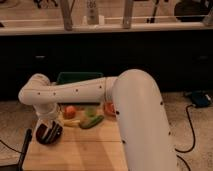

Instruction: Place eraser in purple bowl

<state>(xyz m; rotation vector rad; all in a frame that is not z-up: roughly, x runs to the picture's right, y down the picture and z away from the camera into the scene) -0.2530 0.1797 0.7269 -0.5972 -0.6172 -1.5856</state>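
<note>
Pale wood makes the table [85, 150], and the purple bowl [55, 136] sits near its front left corner, well apart from the other things. The white arm [75, 92] reaches leftward from its thick shoulder section on the right, bends at a rounded elbow, and drops straight down so that the gripper [47, 129] is at the bowl, its tip inside or just over the rim. From where I stand I cannot tell how wide the gripper is or whether it grips anything. Behind the bowl, toward the middle of the table, lies a small cluster: a red-orange fruit [70, 111], a yellow piece [73, 122] just in front of it, a green vegetable [92, 121] beside that, and a red item [108, 108] partly hidden by the arm. A green bin [77, 78] stands at the back edge, behind the arm. A black cable [190, 131] trails on the floor to the right.
</note>
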